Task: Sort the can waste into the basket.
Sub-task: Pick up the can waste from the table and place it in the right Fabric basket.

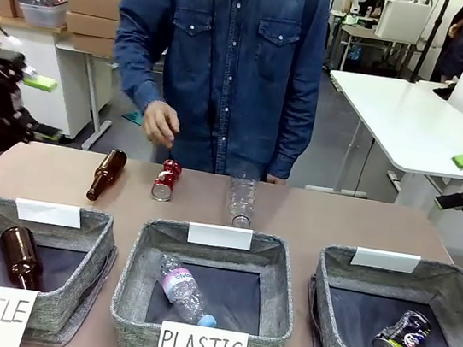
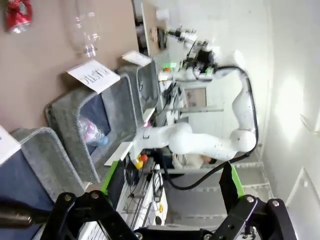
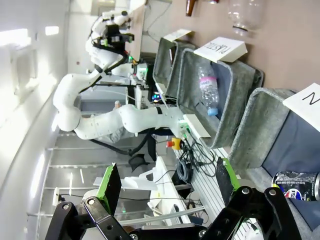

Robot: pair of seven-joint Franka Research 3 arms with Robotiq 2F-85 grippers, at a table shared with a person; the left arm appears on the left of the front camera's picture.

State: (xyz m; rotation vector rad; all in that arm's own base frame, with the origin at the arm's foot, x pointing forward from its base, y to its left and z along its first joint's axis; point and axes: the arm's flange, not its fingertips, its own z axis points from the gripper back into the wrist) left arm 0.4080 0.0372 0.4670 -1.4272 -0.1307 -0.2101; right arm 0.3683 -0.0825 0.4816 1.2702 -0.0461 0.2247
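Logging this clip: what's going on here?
A person's hand is near the crushed red metal can lying on the table between a brown glass bottle and a clear plastic bottle. The dark printed metal can already lies in the grey fabric basket signed CAN. The left gripper and the right gripper are open and empty at the sides.

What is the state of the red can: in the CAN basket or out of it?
Out. The red can lies on the bare table; the CAN basket holds the dark can.
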